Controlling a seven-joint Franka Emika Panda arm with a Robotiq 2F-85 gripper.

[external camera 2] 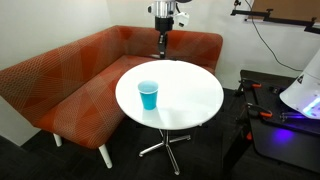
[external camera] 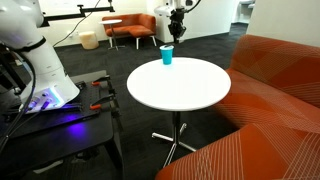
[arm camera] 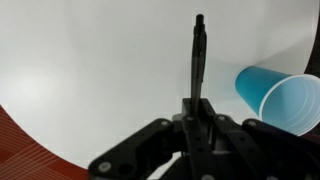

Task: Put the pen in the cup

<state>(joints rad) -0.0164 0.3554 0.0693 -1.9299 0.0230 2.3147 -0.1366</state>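
Note:
My gripper [arm camera: 198, 112] is shut on the pen [arm camera: 197, 58], a thin dark stick that points away from the jaws over the round white table [arm camera: 90, 70]. The bright blue cup [arm camera: 279, 97] stands to the right of the pen in the wrist view, apart from it. In both exterior views the gripper [external camera: 178, 28] [external camera 2: 162, 32] hangs above the table's far edge. The pen [external camera 2: 162, 47] points down from it. The cup [external camera: 167, 56] [external camera 2: 148, 95] stands upright on the table [external camera: 185, 88] [external camera 2: 190, 95], some way from the gripper.
An orange corner sofa [external camera 2: 60, 80] [external camera: 275, 75] wraps round the table. A black cart [external camera: 60, 125] with tools and the robot's white base [external camera: 40, 65] stands beside the table. Orange chairs [external camera: 130, 27] stand further back.

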